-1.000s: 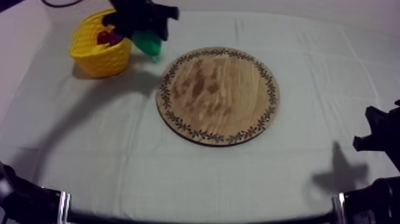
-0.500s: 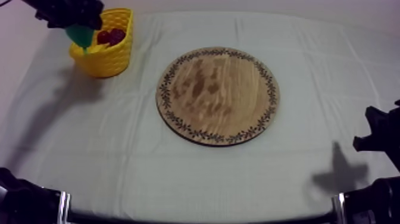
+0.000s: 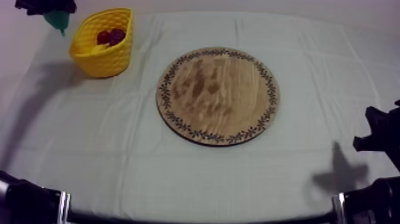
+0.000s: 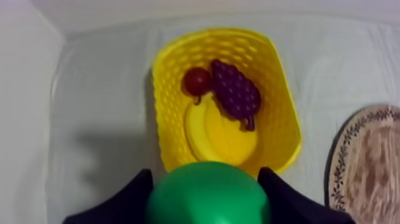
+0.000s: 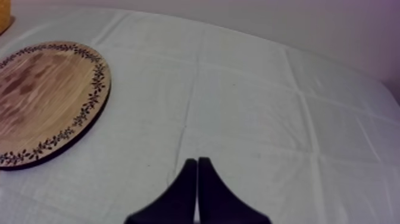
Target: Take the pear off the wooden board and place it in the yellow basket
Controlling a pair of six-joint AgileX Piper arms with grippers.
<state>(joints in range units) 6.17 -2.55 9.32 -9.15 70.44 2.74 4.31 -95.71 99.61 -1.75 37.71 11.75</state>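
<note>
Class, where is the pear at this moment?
In the top view's upper left, the pear hangs in the left gripper, just left of the basket.

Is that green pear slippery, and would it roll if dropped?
Probably a bit slippery: the pear looks smooth and round where the left pincer grips it. Set on the cloth it would likely roll; inside the yellow basket the other fruit should stop it.

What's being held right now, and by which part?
The left gripper holds the pear, its fingers on either side of the rounded body. The right gripper holds nothing.
</note>
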